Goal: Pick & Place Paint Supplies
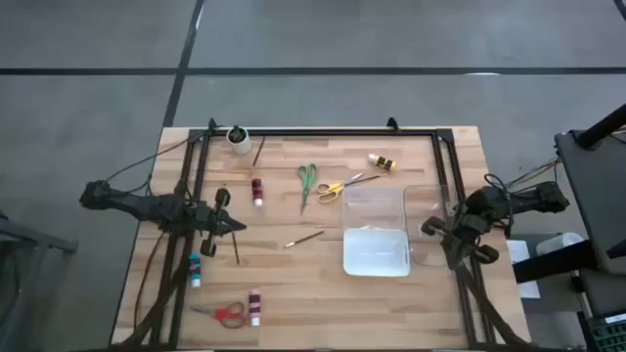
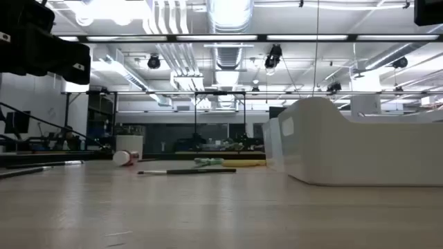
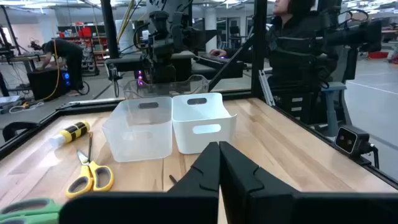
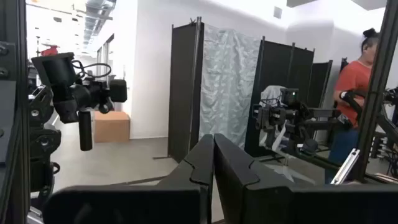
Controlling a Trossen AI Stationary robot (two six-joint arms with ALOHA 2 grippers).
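Dark brush [image 1: 235,244] lies just beside closed left gripper [image 1: 238,227].

Green scissors [image 3: 28,210]: cut off by left wrist picture's edge. Brush [image 3: 172,179]: mostly hidden behind left arm's jaws. Cup [image 1: 238,136] contents: too small to tell.

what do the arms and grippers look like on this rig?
Both arms are matte black, jointed, with thin dark cables trailing off. The left gripper and right gripper each have two flat, angular black fingers with stepped inner edges. No markings visible.
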